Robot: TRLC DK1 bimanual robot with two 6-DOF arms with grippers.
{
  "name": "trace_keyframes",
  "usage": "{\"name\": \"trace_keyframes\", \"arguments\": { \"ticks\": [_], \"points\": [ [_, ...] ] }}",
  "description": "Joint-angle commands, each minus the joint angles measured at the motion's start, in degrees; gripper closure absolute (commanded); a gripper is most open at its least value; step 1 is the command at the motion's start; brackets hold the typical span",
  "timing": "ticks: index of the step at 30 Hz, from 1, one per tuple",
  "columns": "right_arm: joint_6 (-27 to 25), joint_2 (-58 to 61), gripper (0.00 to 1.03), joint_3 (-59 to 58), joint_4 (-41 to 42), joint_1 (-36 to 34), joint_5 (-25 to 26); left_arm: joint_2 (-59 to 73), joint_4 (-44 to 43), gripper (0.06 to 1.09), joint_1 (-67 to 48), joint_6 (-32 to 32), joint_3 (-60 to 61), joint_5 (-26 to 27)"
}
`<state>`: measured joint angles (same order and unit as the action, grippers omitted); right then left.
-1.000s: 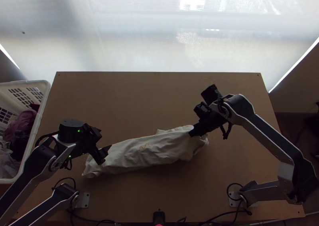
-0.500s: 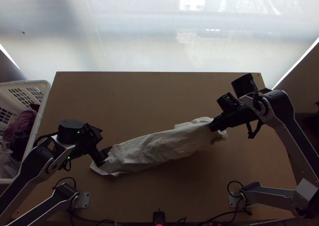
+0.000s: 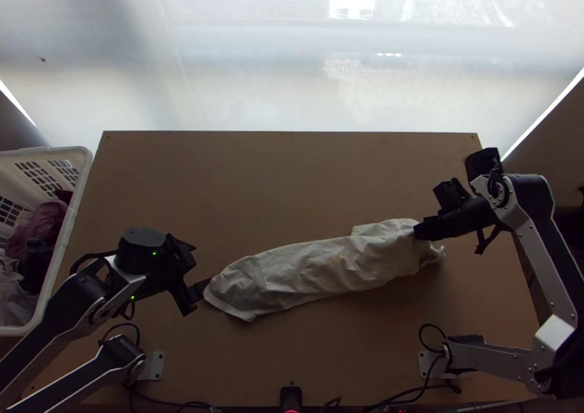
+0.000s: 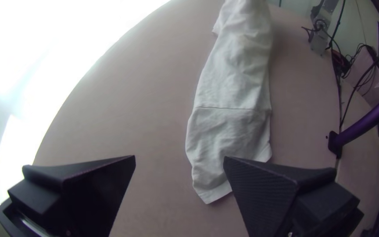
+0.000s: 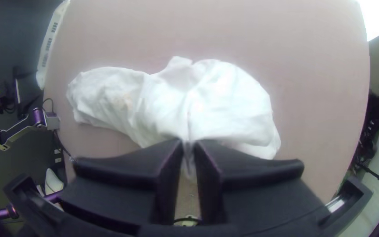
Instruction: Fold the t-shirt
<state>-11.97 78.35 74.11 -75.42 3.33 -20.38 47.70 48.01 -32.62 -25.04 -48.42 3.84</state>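
The white t-shirt lies as a long, narrow, wrinkled bundle across the table's near half. My right gripper is at its right end. In the right wrist view my right gripper is shut on a pinch of the t-shirt, and cloth bulges around the fingertips. My left gripper stands beside the bundle's left end. In the left wrist view, my left gripper is open with its fingers wide apart; the end of the t-shirt lies by one finger, partly behind it.
At the left edge a white basket holds dark and light clothes. The wooden table stretches beyond the bundle. A small black device and cables are at the near edge.
My right gripper has moved right, and the t-shirt has slid right with it. The shirt's left end has come away from beneath my left gripper, which has shifted slightly right.
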Motion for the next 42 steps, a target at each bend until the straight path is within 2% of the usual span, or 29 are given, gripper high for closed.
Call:
{"name": "trace_keyframes", "arguments": {
  "ticks": [1, 2, 3, 10, 19, 29, 36, 42],
  "points": [
    [6.25, 5.33, 0.15, -6.25, 2.03, 1.59, 0.69, -0.42, -0.11, 0.11, -3.15, 2.10, 0.44, -0.14],
    [6.52, 6.64, 0.07, -6.34, 0.45, 2.29, 1.40, -0.51, -0.20, 0.11, -3.77, 2.71, 0.44, -0.14],
    [6.52, 7.35, 0.06, -6.43, -0.78, 2.38, 1.66, -0.59, -0.20, 0.11, -4.64, 2.80, 0.79, -0.14],
    [6.87, 4.71, 0.06, -9.68, -1.05, 5.37, 1.66, 0.29, -2.22, 0.11, -11.68, 2.10, 4.48, -0.41],
    [9.33, 0.14, 0.06, -8.98, -3.42, 6.33, 1.92, 6.79, -6.08, 0.11, -12.47, 0.78, 2.28, -0.67],
    [8.71, -7.86, 0.06, -8.89, -8.69, 6.25, 9.48, 6.97, -5.65, 0.11, -12.55, -0.45, 1.49, -1.64],
    [8.71, -8.47, 0.06, -7.05, -6.76, -0.26, 9.31, 7.67, -6.44, 0.11, -12.29, -0.45, 0.17, -2.43],
    [9.51, -3.20, 0.07, -7.75, 1.59, -1.22, 9.22, 8.81, -6.96, 0.11, -12.91, -0.45, 0.26, -2.43]
  ]
}}
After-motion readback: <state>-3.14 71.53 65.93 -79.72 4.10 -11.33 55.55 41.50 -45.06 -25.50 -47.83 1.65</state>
